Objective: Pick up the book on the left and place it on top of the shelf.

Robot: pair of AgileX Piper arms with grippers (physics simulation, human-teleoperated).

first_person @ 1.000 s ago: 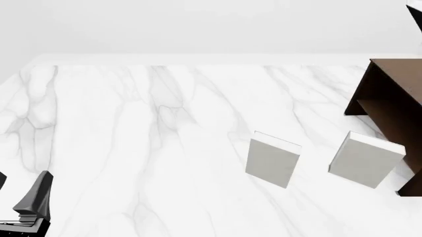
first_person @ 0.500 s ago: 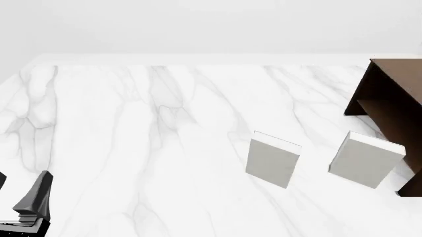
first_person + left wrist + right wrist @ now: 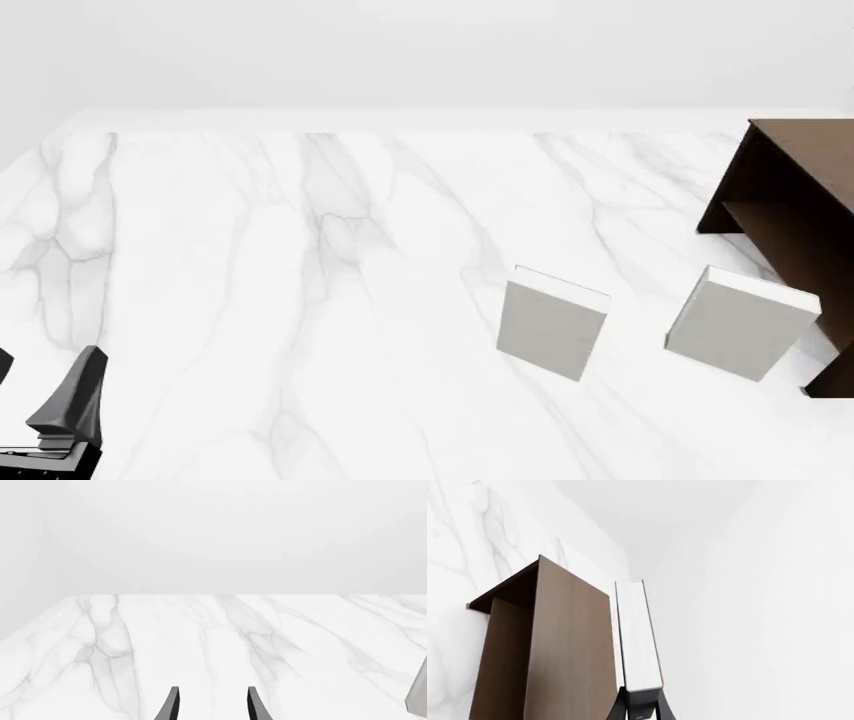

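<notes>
The black book (image 3: 642, 696), with its white page edge (image 3: 636, 630) showing, appears only in the right wrist view. My right gripper (image 3: 639, 709) is shut on its black end. The book lies right alongside the flat top of the dark brown shelf (image 3: 567, 650); I cannot tell whether they touch. In the front view the shelf (image 3: 795, 205) stands at the right edge, and the book and right gripper are out of frame. My left gripper (image 3: 43, 385) is open and empty at the near left corner, fingers apart over bare marble (image 3: 212, 706).
Two white-grey books stand upright on the marble table (image 3: 267, 280), one at centre right (image 3: 550, 325) and one (image 3: 738, 322) just in front of the shelf. The edge of a pale book (image 3: 419, 695) shows in the left wrist view.
A dark part of the right arm or book at the top right corner of the front view has left the frame. The left arm and the pale books have not moved.
</notes>
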